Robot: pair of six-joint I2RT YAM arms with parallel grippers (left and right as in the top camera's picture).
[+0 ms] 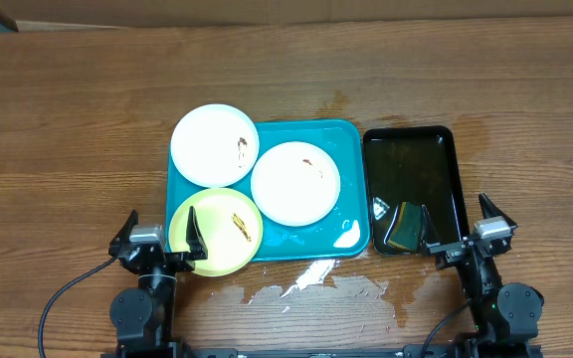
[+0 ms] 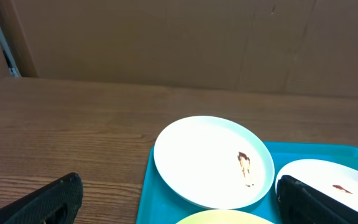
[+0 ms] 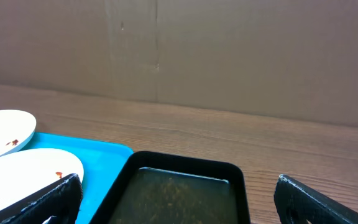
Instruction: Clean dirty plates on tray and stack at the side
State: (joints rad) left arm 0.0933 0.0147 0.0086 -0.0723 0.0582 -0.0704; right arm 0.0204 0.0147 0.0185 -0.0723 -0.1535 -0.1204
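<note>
Left tool [image 1: 162, 215] and right tool [image 1: 454, 207] gape empty; 3 plates [image 1: 295, 182] lie before the left.

a white plate [image 1: 215, 145], another white plate [image 1: 295, 182] and a yellow-green plate [image 1: 222, 249] on the turquoise tray [image 1: 346, 139], black tray [image 1: 411, 159] alongside

We read this as a robotics lab bench rather than a kitchen. Two small arms stand at the near edge of a wood-grain table [image 1: 68, 119], the left arm [image 1: 145, 298] at 7 o'clock and the right arm [image 1: 500, 303] at 5, a black cable [image 1: 68, 288] trailing from the left. Plain brown cardboard [image 2: 166, 43] closes off 12 o'clock. A tray [image 1: 346, 134] of smeared plates [image 1: 215, 145] sits at centre.
</note>
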